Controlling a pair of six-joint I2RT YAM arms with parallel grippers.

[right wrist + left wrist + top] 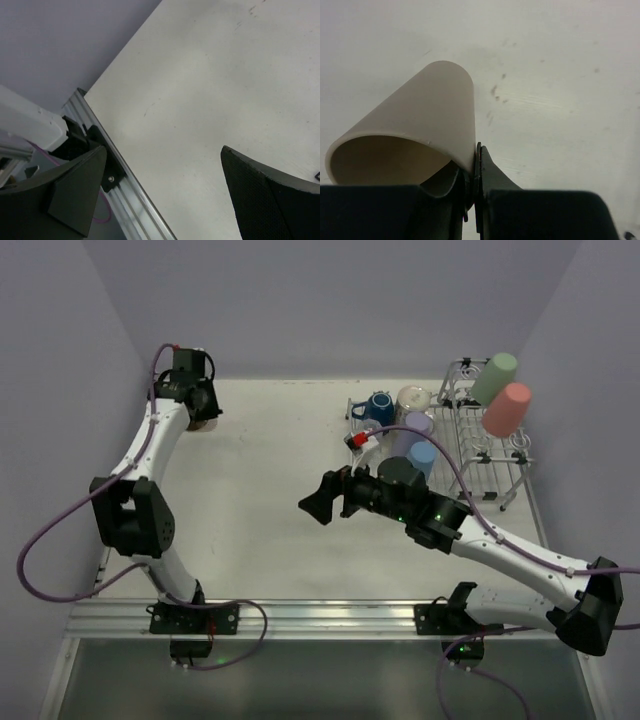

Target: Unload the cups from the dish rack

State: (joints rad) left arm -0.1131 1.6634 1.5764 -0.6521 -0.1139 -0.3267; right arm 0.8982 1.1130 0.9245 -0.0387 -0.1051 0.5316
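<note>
Top external: one cup out, the rest not unloaded.
Green cup and pink cup on rack, other cups bunched at its left end. Left wrist: left fingers pinch beige cup wall over tabletop. Right wrist: right fingers spread, empty.

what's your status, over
Left gripper shut on beige cup, far left of table. Right gripper open, empty, mid-table. More cups on dish rack. Nothing in the way.
</note>
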